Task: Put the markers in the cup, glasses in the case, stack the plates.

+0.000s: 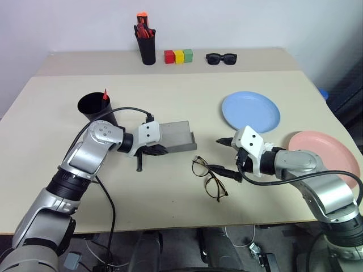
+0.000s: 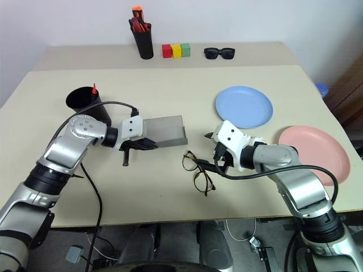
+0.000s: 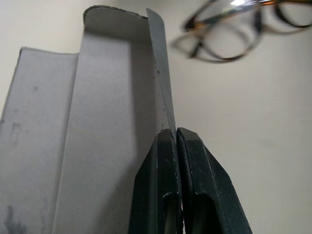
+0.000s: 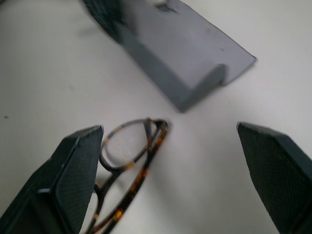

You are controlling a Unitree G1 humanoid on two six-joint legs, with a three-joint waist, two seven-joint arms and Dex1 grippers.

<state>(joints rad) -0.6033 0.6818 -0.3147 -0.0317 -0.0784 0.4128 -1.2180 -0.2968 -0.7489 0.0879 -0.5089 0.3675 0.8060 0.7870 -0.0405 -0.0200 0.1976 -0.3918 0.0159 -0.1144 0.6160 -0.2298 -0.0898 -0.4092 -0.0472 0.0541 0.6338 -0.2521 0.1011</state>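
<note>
Grey case wall is pinched thin in the closed left gripper; it could slip free. Glasses lie just below the wide-open, empty right gripper.

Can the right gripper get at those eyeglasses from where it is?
Probably yes: the right gripper hangs open just over the eyeglasses, which lie free on the table, nothing between them.
</note>
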